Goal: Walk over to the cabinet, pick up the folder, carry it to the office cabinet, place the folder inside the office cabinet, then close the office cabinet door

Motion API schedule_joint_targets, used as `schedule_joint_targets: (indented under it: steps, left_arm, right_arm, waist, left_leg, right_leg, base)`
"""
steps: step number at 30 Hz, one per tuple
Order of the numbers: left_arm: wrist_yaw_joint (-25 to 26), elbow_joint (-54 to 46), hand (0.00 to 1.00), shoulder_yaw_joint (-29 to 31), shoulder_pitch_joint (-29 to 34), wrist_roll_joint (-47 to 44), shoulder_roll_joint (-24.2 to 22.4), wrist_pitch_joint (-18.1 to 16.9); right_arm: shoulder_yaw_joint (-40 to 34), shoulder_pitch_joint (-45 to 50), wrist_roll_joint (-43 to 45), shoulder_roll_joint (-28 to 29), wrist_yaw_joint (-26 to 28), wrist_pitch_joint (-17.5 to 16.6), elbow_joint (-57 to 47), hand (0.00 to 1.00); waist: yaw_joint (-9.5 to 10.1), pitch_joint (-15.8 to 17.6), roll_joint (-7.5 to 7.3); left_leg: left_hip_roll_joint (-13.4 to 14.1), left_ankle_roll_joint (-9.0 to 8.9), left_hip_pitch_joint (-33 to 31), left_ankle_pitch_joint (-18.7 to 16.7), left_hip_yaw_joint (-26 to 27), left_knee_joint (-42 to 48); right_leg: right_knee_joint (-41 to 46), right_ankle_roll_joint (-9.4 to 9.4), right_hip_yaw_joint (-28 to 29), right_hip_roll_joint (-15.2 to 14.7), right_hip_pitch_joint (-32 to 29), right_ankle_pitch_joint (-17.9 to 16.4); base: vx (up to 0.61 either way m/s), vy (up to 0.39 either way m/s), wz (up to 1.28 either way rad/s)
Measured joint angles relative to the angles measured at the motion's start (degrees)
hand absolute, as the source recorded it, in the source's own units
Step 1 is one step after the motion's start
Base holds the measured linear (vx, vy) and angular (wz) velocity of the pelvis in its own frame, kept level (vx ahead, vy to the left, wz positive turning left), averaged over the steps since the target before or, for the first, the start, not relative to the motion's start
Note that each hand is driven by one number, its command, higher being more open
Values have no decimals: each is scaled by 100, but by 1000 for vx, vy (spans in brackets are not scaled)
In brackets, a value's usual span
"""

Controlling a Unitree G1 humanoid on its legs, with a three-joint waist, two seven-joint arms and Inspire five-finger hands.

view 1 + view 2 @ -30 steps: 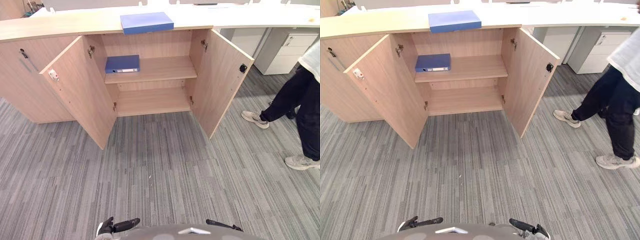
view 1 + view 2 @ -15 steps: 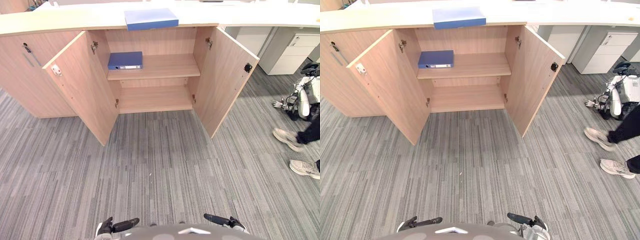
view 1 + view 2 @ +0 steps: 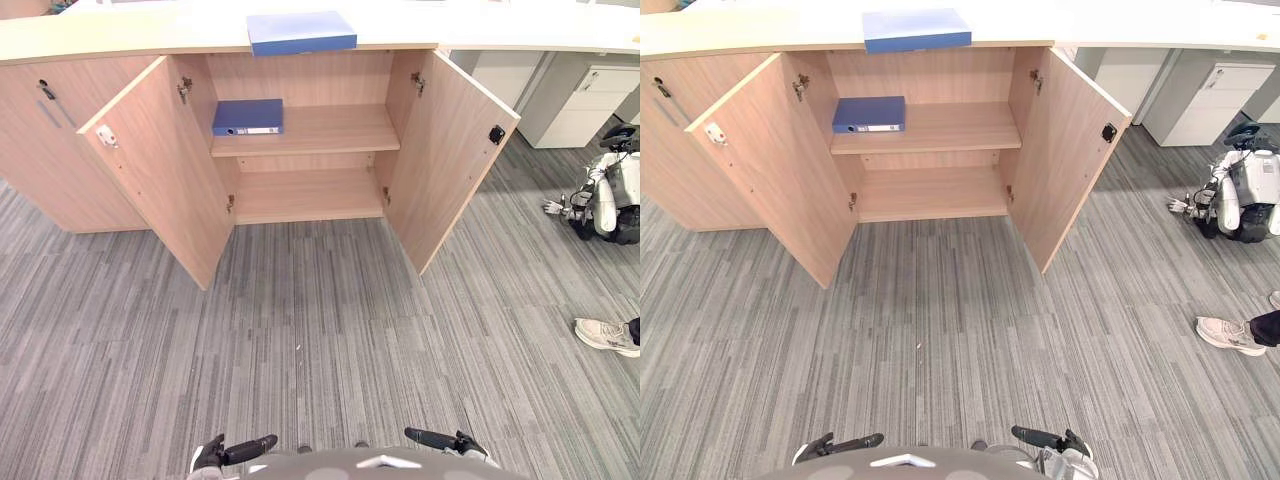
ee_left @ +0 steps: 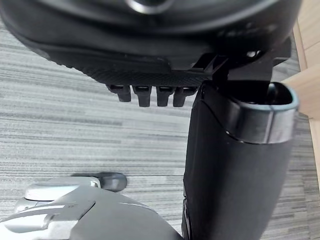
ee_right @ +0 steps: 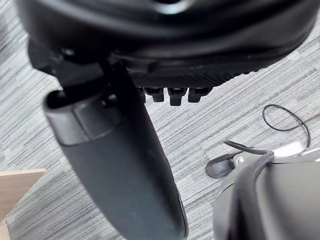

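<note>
A light blue folder (image 3: pixel 300 32) lies flat on the top of the wooden cabinet (image 3: pixel 60 180), above its open compartment. A darker blue folder (image 3: pixel 248 116) lies on the upper shelf (image 3: pixel 330 130) inside, at the left end. Both cabinet doors stand wide open, the left door (image 3: pixel 165 185) and the right door (image 3: pixel 450 150). My left hand (image 3: pixel 236 451) and right hand (image 3: pixel 441 440) hang low at my sides, far from the cabinet. In the wrist views the left hand (image 4: pixel 150 75) and right hand (image 5: pixel 170 75) have straight fingers over bare carpet and hold nothing.
Grey striped carpet (image 3: pixel 320 330) stretches between me and the cabinet. Another robot (image 3: pixel 612 195) sits on the floor at the right. A person's shoe (image 3: pixel 603 335) shows at the right edge. A white drawer unit (image 3: pixel 585 95) stands at the back right.
The person has walked off to the right, leaving one shoe in view and uncovering the seated robot. The view has shifted slightly towards the cabinet. My hands stay as they were.
</note>
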Motion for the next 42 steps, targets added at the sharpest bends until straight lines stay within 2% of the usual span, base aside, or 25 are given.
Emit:
schedule_joint_targets:
  steps: [4,8,9,10,11,12,13,14,15,16,20,22,23,24,25,26,28,30,33,35,38,39,40,41,42]
  left_arm:
    - [-7,-4,100,0,-45,-69,13,-5]
    - [-7,1,100,-3,-155,-87,22,0]
    - [-8,1,100,-19,-180,-92,27,5]
    - [-13,1,100,-27,-190,-92,41,5]
    - [-17,1,100,-31,-201,-92,52,5]
    - [-13,-1,100,-76,-236,-105,71,3]
    - [-12,-8,100,-173,-274,-131,108,-4]
    - [-12,0,100,-187,-294,-141,117,2]
    - [14,7,100,-183,-347,-148,101,16]
    - [2,10,100,-154,-369,-147,136,47]
    - [7,17,100,-127,-498,-148,71,49]
    - [-1,17,100,-129,-519,-148,76,49]
    - [-1,34,100,-121,-515,-148,82,49]
    - [6,74,100,-69,-513,-142,30,47]
    - [0,85,100,139,-554,-142,-96,43]
    - [1,80,100,278,-557,-142,-149,45]
    - [-2,3,100,607,-556,-149,-263,46]
    - [-20,-270,100,890,-509,-167,-352,38]
    - [-10,-598,100,947,-536,-198,-399,-8]
    - [0,-688,100,945,-581,-229,-464,-27]
    - [2,-693,100,928,-696,-399,-575,-112]
    - [2,-683,100,924,-715,-443,-613,-128]
    - [3,-672,100,919,-734,-455,-651,-126]
    - [3,-664,100,914,-731,-456,-684,-127]
    - [-6,-653,100,903,-740,-424,-634,-119]
  right_arm:
    - [47,-13,1,-5,6,6,-25,100]
    - [47,-41,0,-9,4,38,-31,100]
    - [46,-48,0,-13,6,38,-40,100]
    - [47,-56,0,-13,9,35,-46,100]
    - [46,-62,1,-7,12,34,-64,100]
    - [44,-57,3,2,19,32,-113,100]
    - [42,-48,7,4,19,33,-151,100]
    - [37,-36,15,-2,18,27,-170,100]
    - [-10,-16,32,-30,14,-16,-223,100]
    - [2,-36,31,12,13,-51,-318,100]
    - [42,-64,68,-7,24,-150,-458,100]
    - [57,-91,83,3,56,-149,-497,100]
    - [50,-81,118,15,80,-144,-474,100]
    - [31,-83,190,6,93,-137,-464,100]
    - [-47,-93,226,-4,96,-133,-472,100]
    - [-49,-96,227,-15,91,-119,-485,100]
    - [-14,-83,239,-32,58,-91,-554,100]
    - [137,-6,285,-43,-37,-84,-637,100]
    - [459,-10,437,16,-56,-94,-773,100]
    - [433,-48,462,89,-54,-89,-780,100]
    - [413,-44,463,190,-56,-61,-792,100]
    - [405,-43,462,211,-91,-68,-772,100]
    - [348,-27,460,228,-114,-61,-743,100]
    - [302,-16,459,252,-118,-54,-739,100]
    - [201,-6,449,329,-134,-43,-709,100]
  waist:
    - [20,-1,-5]
    - [66,16,17]
    - [63,22,19]
    - [68,42,5]
    - [63,73,-11]
    - [40,137,-38]
    - [30,218,-67]
    - [19,252,-63]
    - [0,312,-1]
    - [4,356,-67]
    - [-76,429,52]
    - [-143,430,59]
    - [-163,425,40]
    - [-166,423,71]
    - [-155,404,174]
    - [-154,406,214]
    - [-173,403,288]
    - [-112,427,327]
    - [19,435,229]
    - [64,417,257]
    - [171,413,230]
    - [187,390,199]
    - [206,377,175]
    - [224,351,144]
    - [226,278,32]
  left_leg:
    - [27,153,-472,-333,180,503]
    - [81,141,-729,-707,364,1010]
    - [83,152,-748,-823,433,1136]
    - [67,133,-720,-905,498,1234]
    - [45,123,-706,-917,528,1272]
    - [-5,123,-602,-918,580,1312]
    - [-61,137,-432,-922,596,1311]
    - [-82,221,-330,-972,559,1317]
    - [-67,486,-167,-1167,436,1306]
    - [-67,518,-24,-1268,395,1294]
    - [240,476,283,-1314,84,974]
    - [356,372,406,-1319,-52,789]
    - [387,257,537,-1381,-166,718]
    - [467,181,627,-1424,-231,715]
    - [578,43,619,-1365,-224,906]
    - [630,-90,505,-1317,-186,1276]
    - [856,-322,-210,-1166,-61,3045]
    - [1484,-408,-1116,-1043,284,5474]
    - [1860,-325,-1932,-1107,769,6012]
    - [1886,-322,-2226,-1142,988,5631]
    - [1528,-385,-2476,-1171,1208,3942]
    - [1286,-378,-2456,-964,1158,3007]
    - [1074,-239,-2401,-442,993,2392]
    - [988,-171,-2307,-169,964,2278]
    - [824,7,-2213,-171,1056,2242]
  right_leg:
    - [11,17,105,4,-290,-12]
    - [361,86,231,7,-559,-214]
    - [807,159,222,-19,-744,-466]
    - [1447,333,159,-87,-970,-756]
    - [1826,453,99,-139,-1101,-879]
    - [2760,564,-97,-285,-1436,-1011]
    - [3754,546,-300,-466,-1772,-1006]
    - [4243,480,-407,-551,-1963,-1001]
    - [4846,340,-526,-632,-2220,-1263]
    - [5056,327,-543,-674,-2431,-1469]
    - [4102,245,-802,-523,-2923,-1504]
    - [2955,255,-698,-419,-2960,-1040]
    - [2701,187,-605,-434,-2938,-455]
    - [2850,-76,-591,-382,-2924,-335]
    - [3027,-225,-720,-364,-2898,-588]
    - [3010,-316,-798,-361,-2782,-669]
    - [2692,-404,-935,-279,-2310,-802]
    - [2186,-512,-1037,-36,-1469,-867]
    - [1603,-570,-951,46,-718,-910]
    - [1380,-536,-916,52,-486,-889]
    - [968,-405,-833,-14,-50,-880]
    - [878,-297,-778,-86,37,-940]
    - [817,-180,-700,-157,151,-1009]
    - [799,-118,-632,-209,192,-1047]
    - [794,-3,-531,-379,233,-1112]
  base:
    - [16,12,-22]
    - [102,30,-23]
    - [129,44,-19]
    - [131,50,-17]
    - [120,69,-5]
    - [116,93,14]
    - [125,103,23]
    - [178,106,29]
    - [250,87,23]
    - [255,55,21]
    - [260,-95,43]
    - [278,-186,51]
    - [362,-276,52]
    - [491,-342,56]
    - [557,-352,40]
    - [480,-280,39]
    - [422,-235,33]
    - [523,-276,10]
    - [318,-143,-15]
    - [234,-30,-12]
    - [295,75,-14]
    - [302,168,-21]
    - [335,204,-27]
    - [402,212,-32]
    - [487,238,-31]
